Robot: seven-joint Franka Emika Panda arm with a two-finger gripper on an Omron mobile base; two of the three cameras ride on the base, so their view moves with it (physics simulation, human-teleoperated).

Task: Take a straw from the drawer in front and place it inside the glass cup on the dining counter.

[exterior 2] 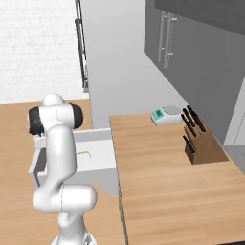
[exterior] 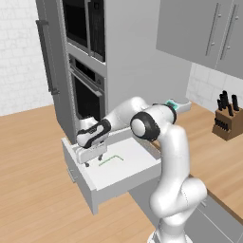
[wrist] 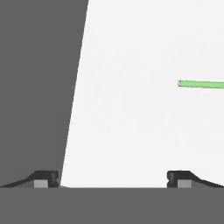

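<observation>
We see the drawer [exterior: 124, 176] pulled out. The green straw [exterior: 110, 159] lies flat on its pale floor. Our gripper [exterior: 93, 161] hangs low inside the drawer, just beside the straw, fingers [wrist: 45, 178] wide apart and holding nothing.

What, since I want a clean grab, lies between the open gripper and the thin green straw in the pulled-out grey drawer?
Nothing visible. The gripper hangs open inside the light-grey drawer, and only bare pale drawer floor separates it from the thin green straw lying off to one side.
</observation>
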